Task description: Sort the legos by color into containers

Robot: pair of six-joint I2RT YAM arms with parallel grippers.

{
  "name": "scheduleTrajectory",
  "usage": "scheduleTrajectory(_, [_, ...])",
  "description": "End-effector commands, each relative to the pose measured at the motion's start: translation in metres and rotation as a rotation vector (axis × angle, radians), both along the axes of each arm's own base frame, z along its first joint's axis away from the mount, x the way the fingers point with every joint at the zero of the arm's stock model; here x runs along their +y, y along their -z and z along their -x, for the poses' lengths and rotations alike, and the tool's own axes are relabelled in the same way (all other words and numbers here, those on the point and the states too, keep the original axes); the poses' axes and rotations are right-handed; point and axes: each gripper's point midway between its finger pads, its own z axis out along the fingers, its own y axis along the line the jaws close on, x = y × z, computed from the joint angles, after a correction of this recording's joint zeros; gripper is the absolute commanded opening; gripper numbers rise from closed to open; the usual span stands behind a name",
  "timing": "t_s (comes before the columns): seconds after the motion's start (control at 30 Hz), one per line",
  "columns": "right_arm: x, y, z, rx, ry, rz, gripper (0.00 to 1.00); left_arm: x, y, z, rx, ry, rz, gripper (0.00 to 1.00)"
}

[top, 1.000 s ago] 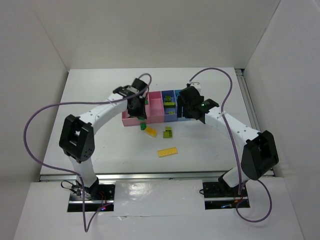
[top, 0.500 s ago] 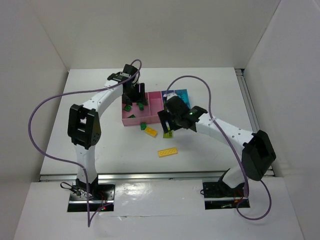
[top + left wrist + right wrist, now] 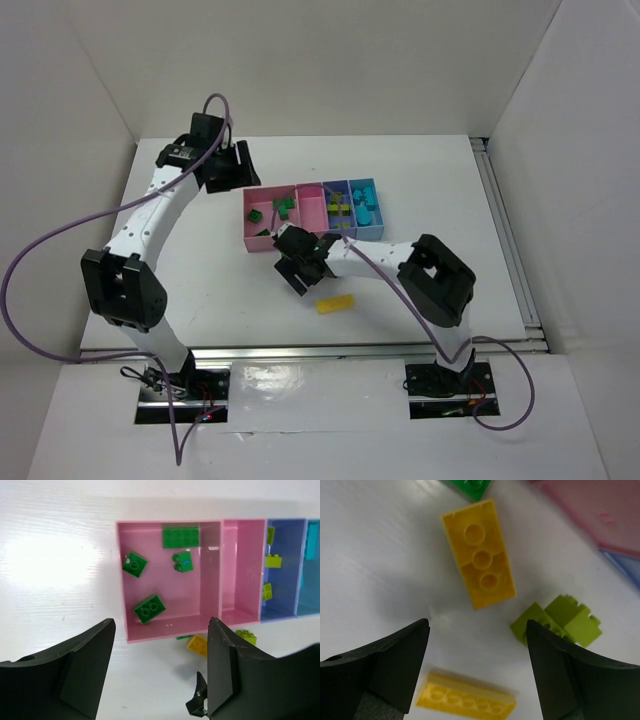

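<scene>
Right wrist view: the right gripper (image 3: 476, 652) is held wide open and empty over a yellow brick (image 3: 479, 560), probably for a grasp; the brick is found just outside the tray (image 3: 165, 632). The left gripper (image 3: 160, 670) is held wide open, clear.

A: Lighting?
B: Bright, even, overhead. Glare patch on counter (image 3: 47, 560) in left wrist view.
A: Focus?
B: Right wrist soft; lower yellow brick (image 3: 465, 700) blurred, faint shadow by right end effector (image 3: 477, 630).
</scene>
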Motion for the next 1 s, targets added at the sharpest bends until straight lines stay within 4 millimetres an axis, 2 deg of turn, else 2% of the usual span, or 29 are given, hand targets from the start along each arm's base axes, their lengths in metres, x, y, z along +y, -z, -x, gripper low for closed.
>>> scheduleTrajectory(0.0, [0.016,-0.012,-0.039,-0.121,0.023,-0.034,0.85,0.017,0.005,0.002,0.013,-0.048,0.009,0.75])
scheduleTrajectory(0.17, [0.021,-0.011,-0.062,-0.134,0.051,-0.115,0.84,0.033,0.012,0.012,0.033,-0.063,0.000,0.74])
scheduleTrajectory(0.27, [0.025,-0.006,-0.071,-0.135,0.031,-0.158,0.80,0.034,0.016,0.015,0.043,-0.057,0.020,0.74])
scheduleTrajectory(0.3, [0.031,-0.006,-0.068,-0.117,0.010,-0.186,0.74,0.034,0.013,0.016,0.034,-0.057,0.022,0.74])
scheduleTrajectory(0.37, [0.031,0.004,-0.068,-0.092,-0.002,-0.189,0.69,0.032,0.016,0.018,0.044,-0.049,0.030,0.74])
scheduleTrajectory(0.43, [0.037,0.000,-0.067,-0.083,-0.026,-0.208,0.63,0.032,0.016,0.018,0.044,-0.049,0.030,0.74])
scheduleTrajectory(0.53, [0.046,-0.005,-0.066,-0.088,-0.043,-0.230,0.47,0.037,0.012,0.018,0.034,-0.064,0.024,0.74])
scheduleTrajectory(0.57, [0.044,-0.003,-0.065,-0.081,-0.043,-0.222,0.37,0.037,0.012,0.018,0.034,-0.064,0.024,0.74])
scheduleTrajectory(0.6, [0.044,-0.001,-0.059,-0.072,-0.040,-0.210,0.34,0.037,0.012,0.018,0.034,-0.064,0.024,0.74])
scheduleTrajectory(0.63, [0.047,-0.019,-0.060,-0.105,-0.040,-0.219,0.31,0.037,0.012,0.018,0.034,-0.064,0.024,0.74])
scheduleTrajectory(0.7, [0.043,-0.033,-0.054,-0.112,-0.021,-0.217,0.30,0.038,0.016,0.019,0.042,-0.057,0.017,0.75])
scheduleTrajectory(0.73, [0.041,-0.043,-0.054,-0.125,-0.005,-0.227,0.30,0.040,0.016,0.021,0.040,-0.063,0.010,0.80])
scheduleTrajectory(0.77, [0.041,-0.072,-0.056,-0.165,0.012,-0.278,0.30,0.042,0.020,0.023,0.050,-0.069,0.002,0.85])
scheduleTrajectory(0.8, [0.033,-0.070,-0.049,-0.156,0.022,-0.277,0.30,0.043,0.016,0.024,0.037,-0.075,-0.003,0.85])
scheduleTrajectory(0.83, [0.029,-0.093,-0.050,-0.199,0.066,-0.330,0.31,0.043,0.019,0.023,0.038,-0.075,-0.004,0.85])
scheduleTrajectory(0.97, [0.006,-0.115,-0.072,-0.241,0.221,-0.390,0.33,0.043,0.019,0.023,0.038,-0.075,-0.004,0.85])
